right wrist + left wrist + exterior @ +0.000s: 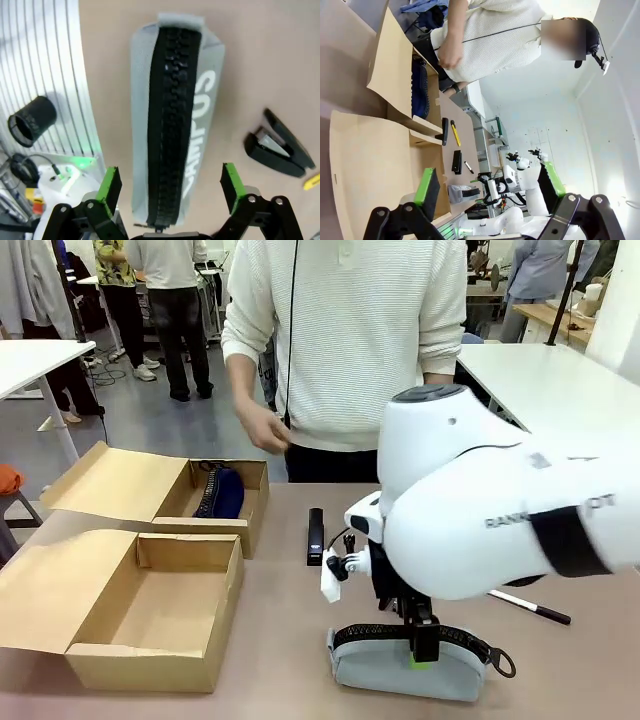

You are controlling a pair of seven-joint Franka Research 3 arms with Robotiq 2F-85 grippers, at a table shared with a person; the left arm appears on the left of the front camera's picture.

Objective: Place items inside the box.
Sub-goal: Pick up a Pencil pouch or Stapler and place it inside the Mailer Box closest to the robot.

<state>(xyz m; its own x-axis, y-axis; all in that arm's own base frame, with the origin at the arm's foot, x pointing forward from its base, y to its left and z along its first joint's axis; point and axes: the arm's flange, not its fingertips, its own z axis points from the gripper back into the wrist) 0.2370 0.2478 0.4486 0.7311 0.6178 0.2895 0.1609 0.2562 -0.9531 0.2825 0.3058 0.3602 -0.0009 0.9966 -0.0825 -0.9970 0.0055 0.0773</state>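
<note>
**Foreground.** The grey zip pouch (400, 676) lies flat on the table (280, 670), black zipper uppermost, outside both cartons. The right gripper (421, 652) stands over it with its fingers spread wide, one green pad along each long side. Whether the pads touch the fabric cannot be told. In the right wrist view, white lettering runs along the pouch's side, foreshortened and only partly legible. The casing of the right arm (470, 530) carries grey print, of which "RANK" can be read.

**Middle ground.** Left of the pouch, the box (140, 665) stands open with its bare floor showing and its flap laid back to the left. The black stapler (316, 535) lies on the table, just beyond the pouch. The narrower box contains a dark blue object (222, 492). A black-and-white pen (530, 608) lies to the right. The left gripper (489, 182) hangs above the table, fingers parted and nothing between them. A yellow utility knife (455, 132) lies on the table.

**Background.** The tabletop is matte tan-brown. A person (350, 340) in a white ribbed sweater stands at the far edge, one hand (262, 428) loosely curled near the narrower box's far rim. Behind are a grey floor and white tables.
</note>
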